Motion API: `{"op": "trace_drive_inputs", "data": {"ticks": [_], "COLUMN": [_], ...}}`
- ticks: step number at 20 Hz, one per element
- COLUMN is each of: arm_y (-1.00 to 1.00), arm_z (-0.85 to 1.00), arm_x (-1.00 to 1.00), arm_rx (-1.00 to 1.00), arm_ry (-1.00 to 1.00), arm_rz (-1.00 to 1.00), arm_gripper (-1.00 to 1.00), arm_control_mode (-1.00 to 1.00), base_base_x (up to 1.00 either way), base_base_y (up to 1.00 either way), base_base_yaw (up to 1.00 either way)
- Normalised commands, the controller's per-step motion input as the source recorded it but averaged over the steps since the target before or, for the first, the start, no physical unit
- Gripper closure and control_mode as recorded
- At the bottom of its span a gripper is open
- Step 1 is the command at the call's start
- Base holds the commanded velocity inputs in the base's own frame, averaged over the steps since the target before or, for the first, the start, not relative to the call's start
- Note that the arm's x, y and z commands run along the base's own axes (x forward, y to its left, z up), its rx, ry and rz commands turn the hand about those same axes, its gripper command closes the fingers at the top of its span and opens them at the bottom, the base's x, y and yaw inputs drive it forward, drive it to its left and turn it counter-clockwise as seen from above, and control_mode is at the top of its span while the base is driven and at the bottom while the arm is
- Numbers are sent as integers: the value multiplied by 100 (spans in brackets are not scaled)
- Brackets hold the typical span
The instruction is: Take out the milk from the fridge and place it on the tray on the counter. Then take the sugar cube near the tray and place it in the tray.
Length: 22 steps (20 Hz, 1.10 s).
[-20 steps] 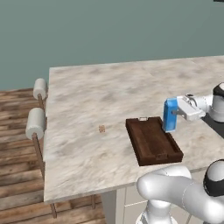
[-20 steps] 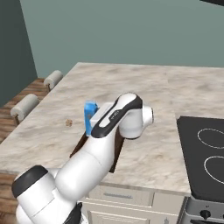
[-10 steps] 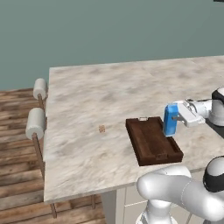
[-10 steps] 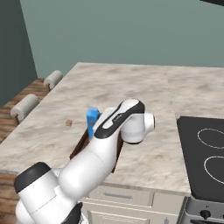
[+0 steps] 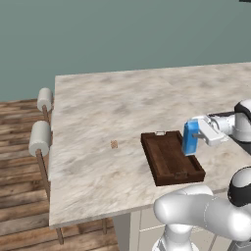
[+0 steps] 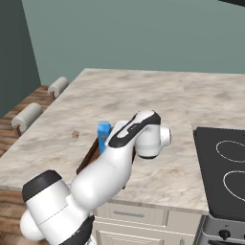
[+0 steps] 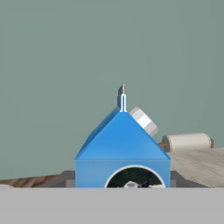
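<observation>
A broad marbled counter point(image 5: 122, 112) of pale beige-grey stone fills the middle of the room, with a flat grey-green wall behind it and a brown plank floor point(image 5: 19, 162) to its left. Two stools with pale cylindrical padded backs point(image 5: 40, 138) stand along the counter's left edge. In the right base view a black cooktop point(image 6: 222, 172) is set into the counter at the right, with white cabinet fronts below.

The dark brown tray point(image 5: 164, 162) lies on the counter near its front edge, one short end towards the wall. The gripper point(image 5: 192, 138) holds the milk point(image 5: 189, 138) upright by its sides, and the blue carton stands over the tray's right rim. From the pictures it is not clear whether its base touches the tray or hangs just above it. The sugar cube point(image 5: 114, 144) sits on the bare stone to the left of the tray, apart from it.

In the right base view the white arm covers most of the tray, leaving only a strip of its left rim point(image 6: 88, 155), and hides the lower right part of the carton point(image 6: 103, 134). In the hand view the carton's gabled top point(image 7: 122, 140) sits close up, its lower part hidden by the plain grey band across the bottom of the picture, with the dark grey fingers showing on both sides of it.
</observation>
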Motion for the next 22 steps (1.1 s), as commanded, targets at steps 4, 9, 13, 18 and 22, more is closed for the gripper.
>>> {"op": "trace_drive_inputs", "data": {"ticks": [4, 9, 13, 18, 22], "arm_y": [0, -2, 0, 0, 0], "arm_z": [-16, -17, -21, -19, -16], "arm_x": [14, 3, 7, 8, 5], "arm_rx": [0, 0, 0, 0, 0], "arm_ry": [0, -2, -1, 0, 0], "arm_rz": [1, 1, 1, 0, 1], "arm_gripper": [100, 100, 100, 100, 100], "arm_control_mode": [-100, -100, -100, -100, -100], "base_base_x": [0, 0, 0, 0, 0], "base_base_y": [0, 0, 0, 0, 0], "base_base_yaw": [0, 0, 0, 0, 0]}}
